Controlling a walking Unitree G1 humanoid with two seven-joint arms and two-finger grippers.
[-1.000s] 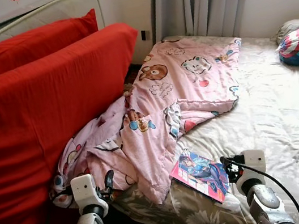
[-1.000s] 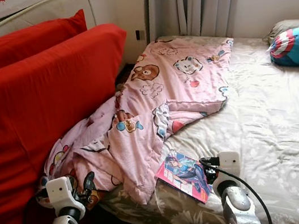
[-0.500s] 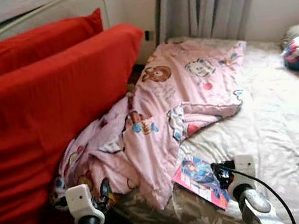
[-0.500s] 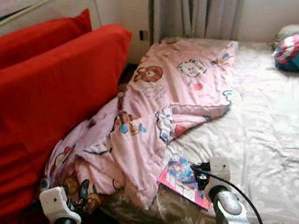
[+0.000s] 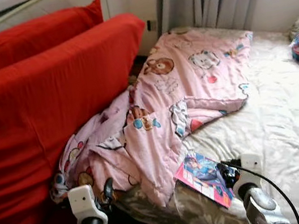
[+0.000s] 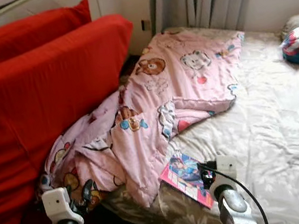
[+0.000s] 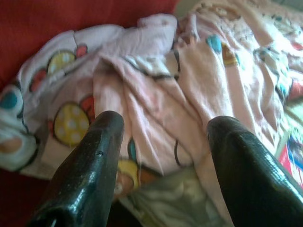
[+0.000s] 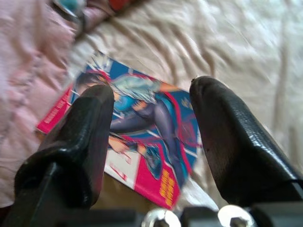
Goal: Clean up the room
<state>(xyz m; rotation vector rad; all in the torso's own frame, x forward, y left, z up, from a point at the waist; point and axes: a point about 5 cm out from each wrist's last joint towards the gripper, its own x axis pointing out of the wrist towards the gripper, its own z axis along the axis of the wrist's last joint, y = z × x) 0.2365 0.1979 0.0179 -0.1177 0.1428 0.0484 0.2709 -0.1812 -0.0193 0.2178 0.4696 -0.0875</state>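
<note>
At bed edge — right gripper (image 8: 151, 118) spread over comic book (image 8: 142, 142) | pink blanket (image 5: 181, 95) beside

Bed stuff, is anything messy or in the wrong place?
Yes. The pink cartoon-print blanket lies crumpled, sliding off the bed's edge against the red sofa. A colourful comic book lies loose on the floral bedsheet.

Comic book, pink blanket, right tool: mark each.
comic book (image 5: 203, 175), left eye view, cover centre
pink blanket (image 5: 189, 76), left eye view, flat upper part
right tool (image 8: 151, 118), right wrist view, between fingertips
</note>
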